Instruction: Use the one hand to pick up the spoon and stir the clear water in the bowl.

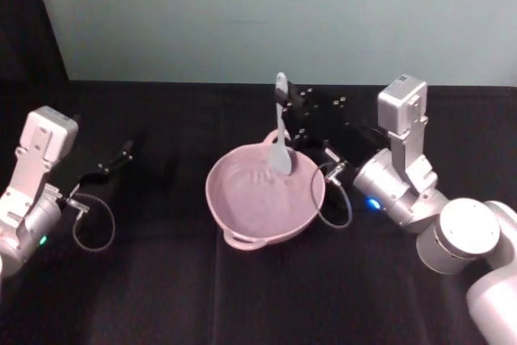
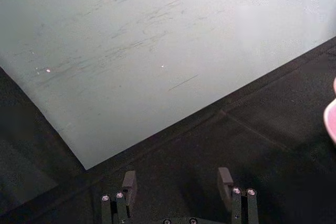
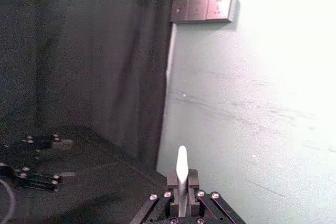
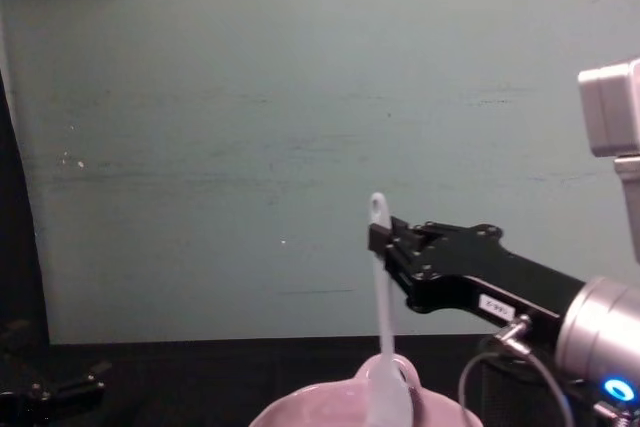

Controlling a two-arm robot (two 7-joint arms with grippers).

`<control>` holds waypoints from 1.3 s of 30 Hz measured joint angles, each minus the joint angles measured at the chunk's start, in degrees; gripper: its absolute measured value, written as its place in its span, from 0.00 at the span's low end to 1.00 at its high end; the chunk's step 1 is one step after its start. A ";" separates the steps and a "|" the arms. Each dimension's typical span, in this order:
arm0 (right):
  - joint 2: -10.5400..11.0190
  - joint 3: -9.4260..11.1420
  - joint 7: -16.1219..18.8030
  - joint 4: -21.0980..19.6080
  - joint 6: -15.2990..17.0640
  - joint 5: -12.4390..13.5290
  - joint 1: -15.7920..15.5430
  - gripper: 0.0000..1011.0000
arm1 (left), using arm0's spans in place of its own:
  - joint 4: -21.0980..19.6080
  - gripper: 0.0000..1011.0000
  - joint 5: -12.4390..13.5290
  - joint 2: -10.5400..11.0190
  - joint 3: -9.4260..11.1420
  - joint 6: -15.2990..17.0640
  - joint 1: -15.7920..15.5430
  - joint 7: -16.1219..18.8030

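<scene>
Spoon (image 1: 279, 131) upright w/ handle top pinched in right gripper (image 1: 284, 107), scoop low over bowl (image 1: 212, 188).

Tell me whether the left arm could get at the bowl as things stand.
Probably yes. The left gripper, jaws open, sits left of the bowl with only black table between. The right gripper holds the spoon at the far rim, leaving the left side free.
</scene>
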 joint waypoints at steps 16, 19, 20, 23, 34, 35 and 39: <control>5.02 1.94 5.94 -11.06 10.09 5.55 -5.79 0.11 | 0.00 1.00 0.00 0.00 0.00 0.00 0.00 0.00; 5.24 1.46 6.76 -11.92 11.01 6.73 -6.12 0.11 | 0.00 1.00 0.00 0.00 0.00 0.00 0.00 0.00; 5.26 1.00 7.19 -12.28 11.50 7.40 -6.24 0.11 | 0.00 1.00 0.00 0.00 0.00 0.00 0.00 0.00; 5.09 0.32 7.60 -12.40 11.90 8.16 -6.24 0.11 | 0.00 1.00 0.00 0.00 0.00 0.00 0.00 0.00; 0.76 -0.72 3.25 -7.20 5.58 6.24 -4.55 0.11 | 0.00 1.00 0.00 0.00 0.00 0.00 0.00 0.00; 0.47 -0.55 2.79 -6.78 5.05 5.95 -4.43 0.11 | 0.00 1.00 0.00 0.00 0.00 0.00 0.00 0.00; -0.65 0.74 1.15 -5.12 3.96 5.36 -3.87 0.11 | 0.00 1.00 0.00 0.00 0.00 0.00 0.00 0.00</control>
